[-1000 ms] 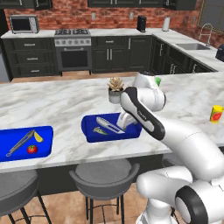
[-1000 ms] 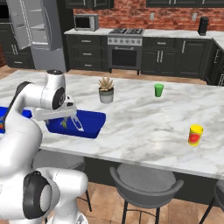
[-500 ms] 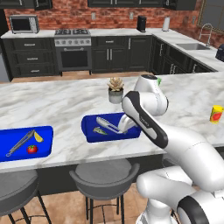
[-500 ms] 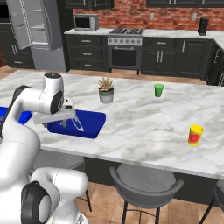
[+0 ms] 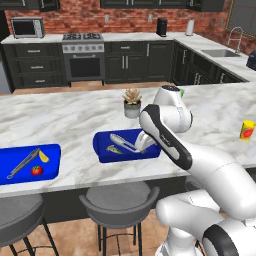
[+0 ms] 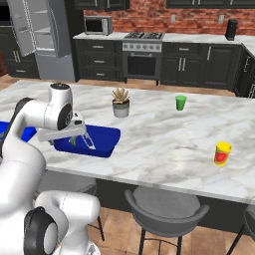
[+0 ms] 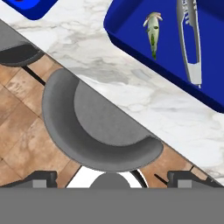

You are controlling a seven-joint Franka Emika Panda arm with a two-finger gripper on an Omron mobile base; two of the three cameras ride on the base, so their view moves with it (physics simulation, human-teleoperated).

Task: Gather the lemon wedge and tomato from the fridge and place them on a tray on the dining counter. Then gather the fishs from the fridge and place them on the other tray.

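Marble dining counter (image 5: pixel 75 115), two blue trays. Lemon wedge (image 5: pixel 44 157) and tomato (image 5: pixel 36 170) lie in the far-left tray (image 5: pixel 52 151); one fish (image 7: pixel 153 30) lies in the near tray (image 5: pixel 102 150). Gripper (image 7: pixel 112 177) jaws apart, empty. Lift straight clear of the tray rim before you swing away.

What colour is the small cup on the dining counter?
Green; the cup shows best in the right base view.

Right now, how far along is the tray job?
Done: the lemon wedge and tomato lie on one blue tray. One fish lies in the other tray beside a silver utensil.
In hand: nothing; the gripper is open over the dining counter edge and a stool.
Left: the second fish, which I cannot find in that tray.
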